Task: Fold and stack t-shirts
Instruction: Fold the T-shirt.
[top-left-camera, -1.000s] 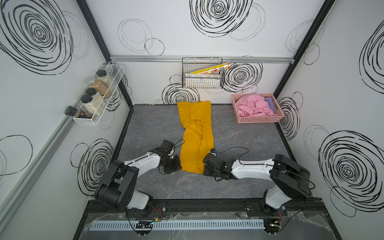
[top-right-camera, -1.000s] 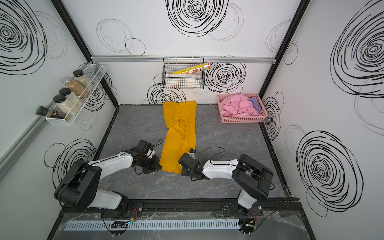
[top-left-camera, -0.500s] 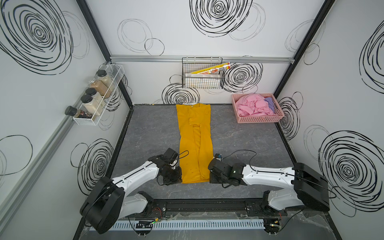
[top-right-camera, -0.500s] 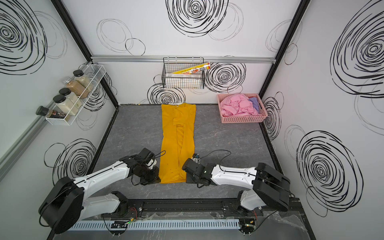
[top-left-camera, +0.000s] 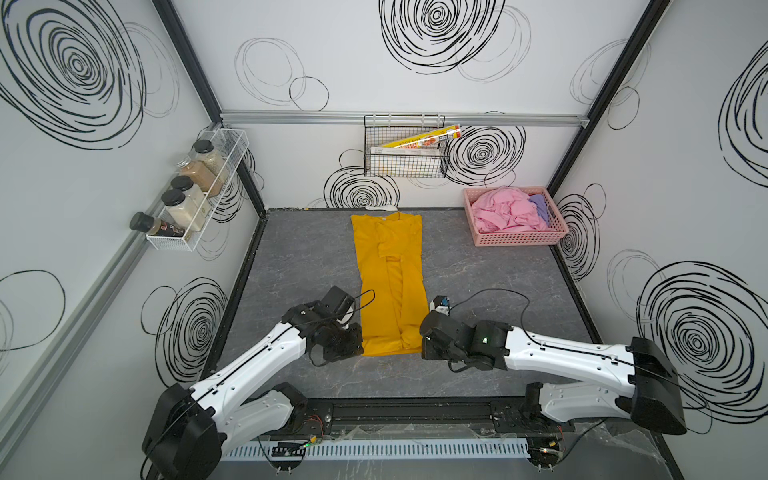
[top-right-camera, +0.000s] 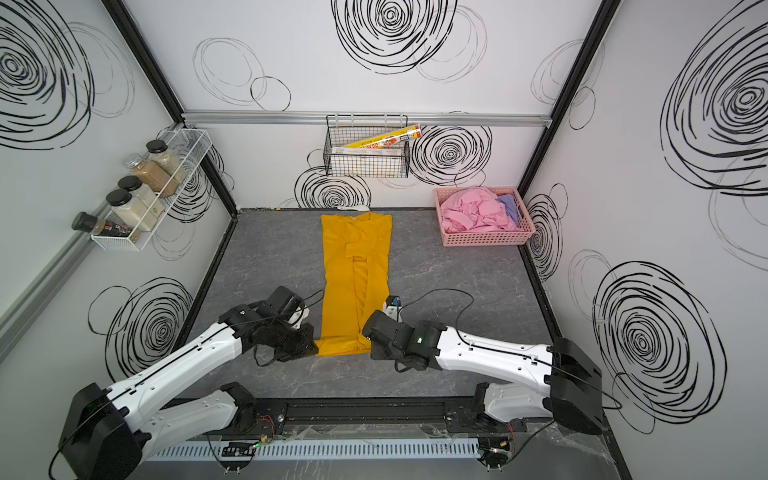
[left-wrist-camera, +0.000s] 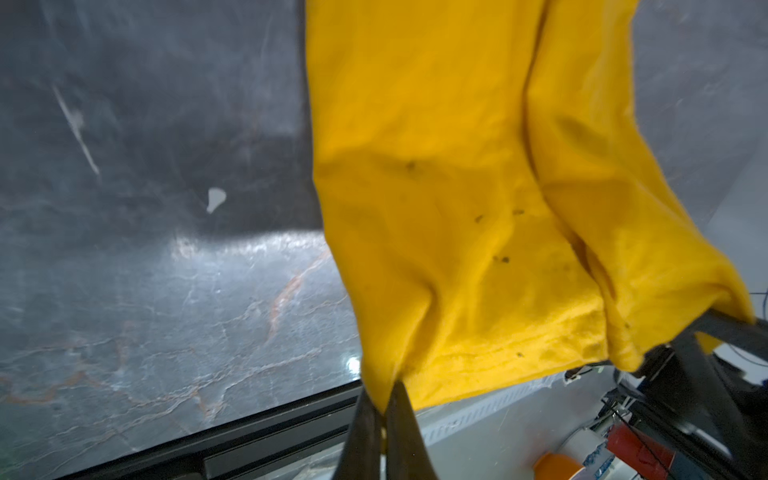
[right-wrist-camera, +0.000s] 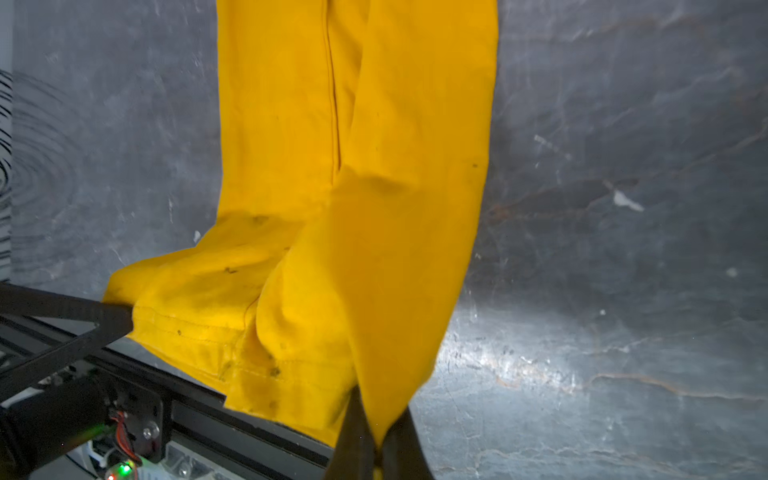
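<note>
A mustard-yellow t-shirt (top-left-camera: 390, 282) (top-right-camera: 355, 274), folded into a long narrow strip, stretches from the back wall toward the front of the grey table. My left gripper (top-left-camera: 360, 347) (left-wrist-camera: 384, 399) is shut on the near left corner of its hem. My right gripper (top-left-camera: 424, 347) (right-wrist-camera: 379, 415) is shut on the near right corner. In both wrist views the hem (left-wrist-camera: 478, 357) (right-wrist-camera: 257, 353) hangs in loose folds between the two grips, lifted a little off the table. A light pink t-shirt (top-left-camera: 503, 210) and a lavender one (top-left-camera: 540, 208) lie crumpled in the pink basket (top-left-camera: 515, 240).
The basket stands at the back right corner. A wire basket (top-left-camera: 405, 160) with boxes hangs on the back wall, and a spice rack (top-left-camera: 195, 195) on the left wall. Bare grey table (top-left-camera: 490, 282) lies on both sides of the shirt. The black front rail (top-left-camera: 415, 411) runs just in front of the grippers.
Both grippers pulled the hem toward the front edge and a little apart. The shirt went from slanted and bunched to a straight, stretched strip.
</note>
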